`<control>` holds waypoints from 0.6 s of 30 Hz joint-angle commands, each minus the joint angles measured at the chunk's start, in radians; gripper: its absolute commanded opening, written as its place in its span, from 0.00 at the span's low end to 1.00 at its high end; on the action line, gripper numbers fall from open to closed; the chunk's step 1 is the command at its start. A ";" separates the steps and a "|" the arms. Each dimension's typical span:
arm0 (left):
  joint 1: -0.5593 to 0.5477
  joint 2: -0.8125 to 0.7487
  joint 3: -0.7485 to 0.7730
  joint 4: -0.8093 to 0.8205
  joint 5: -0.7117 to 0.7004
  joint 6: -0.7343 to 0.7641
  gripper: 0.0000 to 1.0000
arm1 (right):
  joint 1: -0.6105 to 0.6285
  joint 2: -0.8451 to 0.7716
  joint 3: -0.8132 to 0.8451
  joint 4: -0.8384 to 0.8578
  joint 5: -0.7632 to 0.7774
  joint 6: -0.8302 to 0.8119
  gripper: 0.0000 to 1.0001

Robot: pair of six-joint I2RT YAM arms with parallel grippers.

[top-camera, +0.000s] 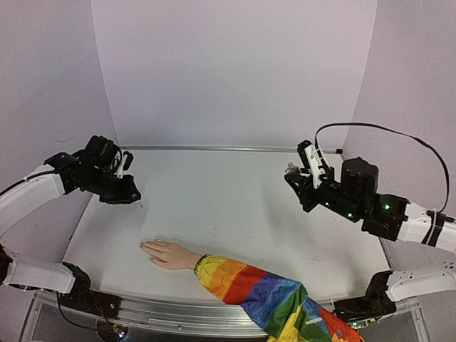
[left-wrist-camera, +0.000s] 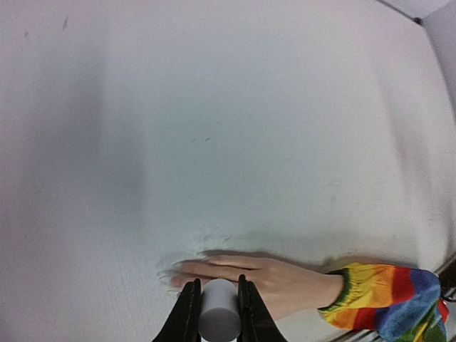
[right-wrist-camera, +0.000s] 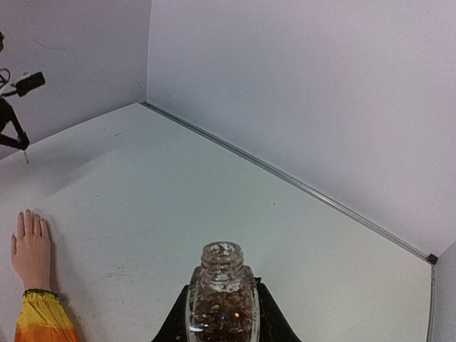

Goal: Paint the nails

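The pale mannequin hand [top-camera: 171, 255] lies flat on the white table, fingers pointing left, with a rainbow sleeve [top-camera: 263, 292]. Its nails [top-camera: 143, 246] are barely distinguishable at the fingertips. My left gripper [top-camera: 127, 187] is shut on a grey cap [left-wrist-camera: 219, 313], held in the air up and left of the fingertips. A thin brush tip [top-camera: 141, 204] points down from it. In the left wrist view the hand [left-wrist-camera: 285, 281] lies just beyond the cap. My right gripper [top-camera: 298, 178] is shut on the open clear bottle [right-wrist-camera: 222, 303] with dark glitter polish, held high at the right.
The white table [top-camera: 235, 199] is walled at the back and both sides. The sleeve hangs over the near edge at the right. The arm bases sit at the near corners. A black cable [top-camera: 385, 132] loops above the right arm.
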 commanded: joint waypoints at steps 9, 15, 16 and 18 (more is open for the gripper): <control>-0.153 0.072 0.466 0.022 0.404 0.225 0.00 | 0.049 0.338 0.071 0.464 -0.401 0.112 0.00; -0.211 0.130 0.549 0.021 0.487 0.221 0.00 | 0.136 0.526 0.169 0.597 -0.452 0.150 0.00; -0.214 0.132 0.548 0.020 0.491 0.214 0.00 | 0.151 0.550 0.181 0.616 -0.455 0.154 0.00; -0.219 0.138 0.542 0.019 0.502 0.201 0.00 | 0.162 0.591 0.193 0.669 -0.465 0.174 0.00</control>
